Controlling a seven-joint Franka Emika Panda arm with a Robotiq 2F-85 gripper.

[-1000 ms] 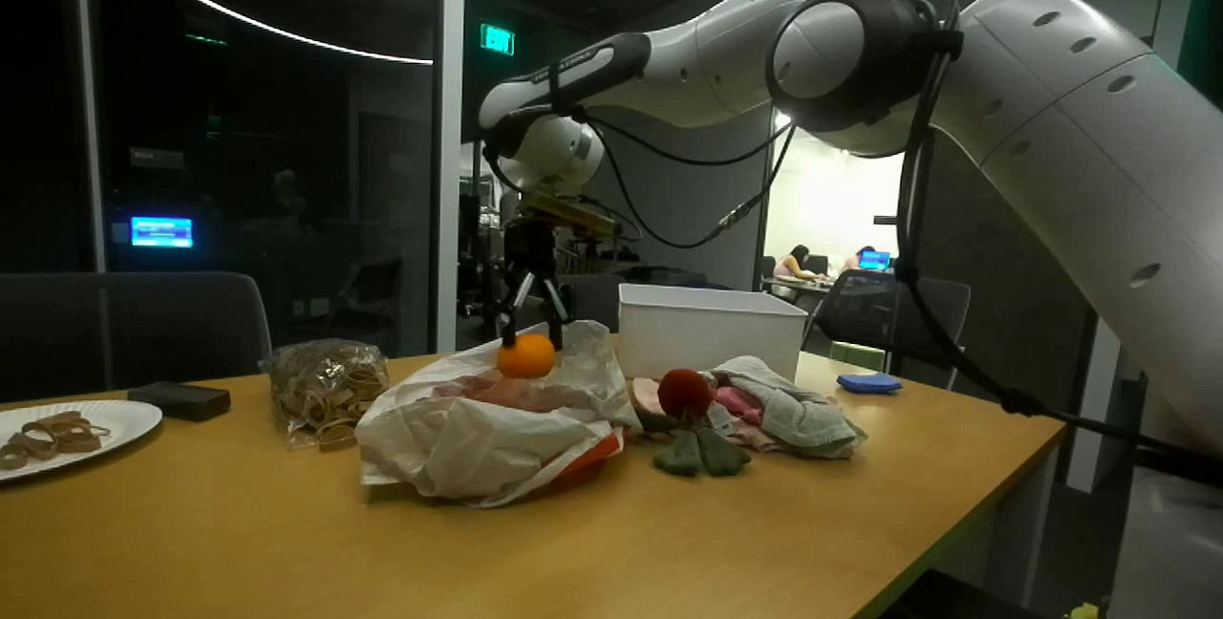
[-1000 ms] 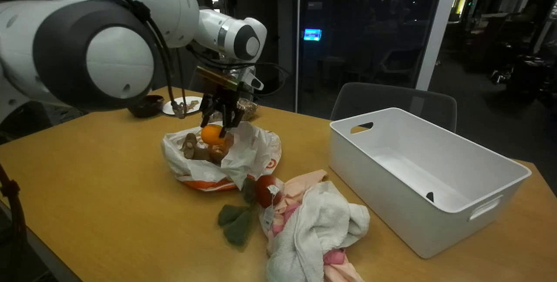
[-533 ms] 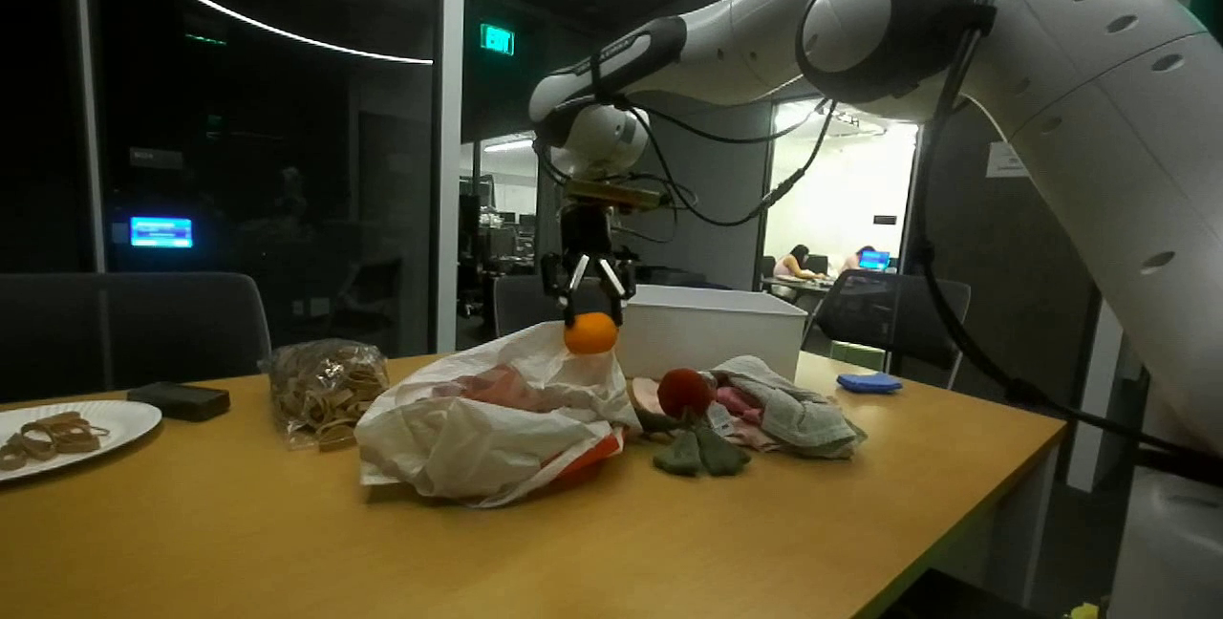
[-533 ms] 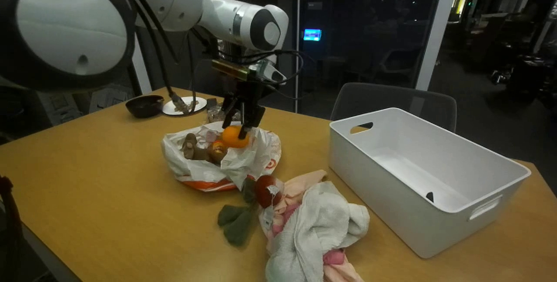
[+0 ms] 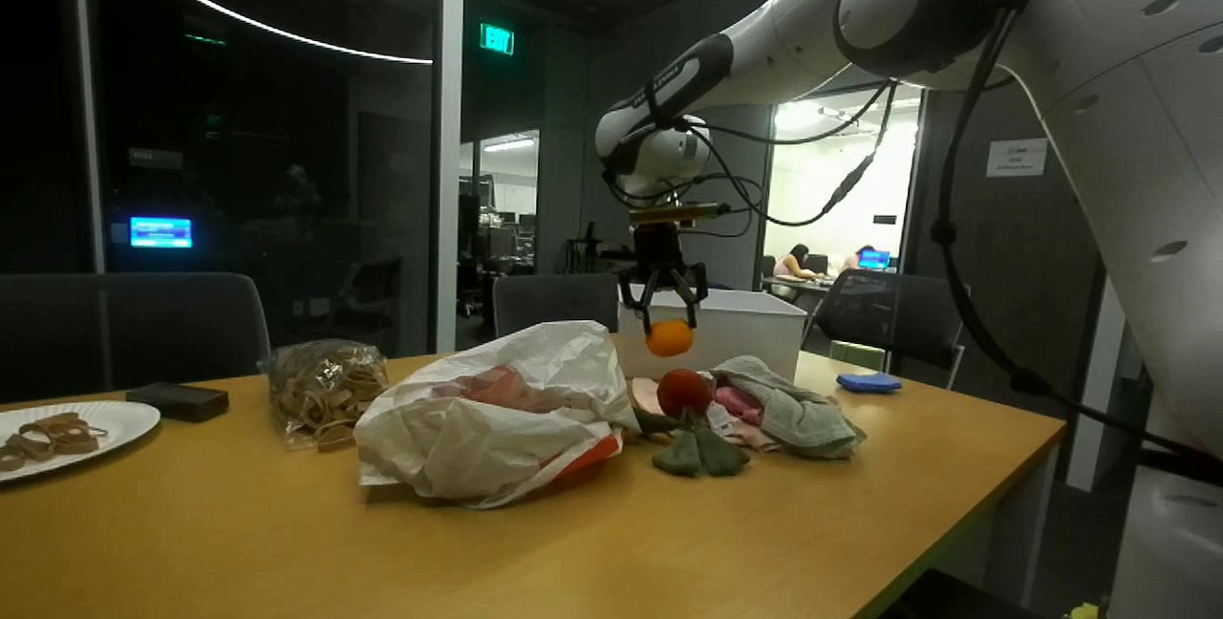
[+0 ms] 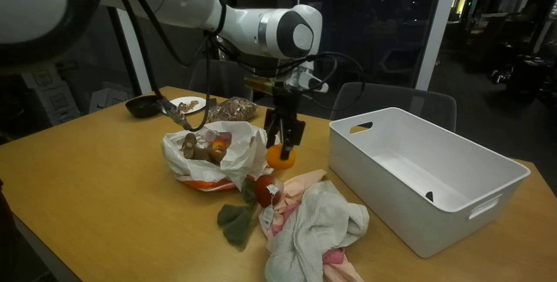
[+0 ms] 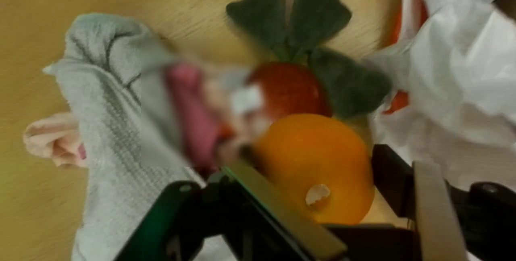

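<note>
My gripper (image 5: 671, 325) is shut on an orange, round fruit-like object (image 5: 669, 342), held between the fingertips above the table. In an exterior view the gripper (image 6: 278, 148) and the orange object (image 6: 280, 160) hang between a white plastic bag (image 6: 250, 151) and a white bin (image 6: 374, 190). In the wrist view the orange object (image 7: 322, 152) shows a small pale patch and sits between both fingers. Below and beyond it lies a red round plush (image 7: 292, 88) with dark green leaves, beside a grey towel (image 7: 109, 112) over pink cloth. The bag holds a brown plush (image 6: 198, 152).
The bin's wall (image 5: 745, 342) stands behind the cloths. A clear bag of brown rings (image 5: 330, 394), a dark block (image 5: 179, 400) and a paper plate (image 5: 124, 437) lie at one end. A black bowl (image 6: 143, 107) and a blue item (image 5: 868, 383) are also on the table.
The gripper carried the orange object from over the plastic bag toward the red plush and the bin. The bag, cloths and bin look unmoved.
</note>
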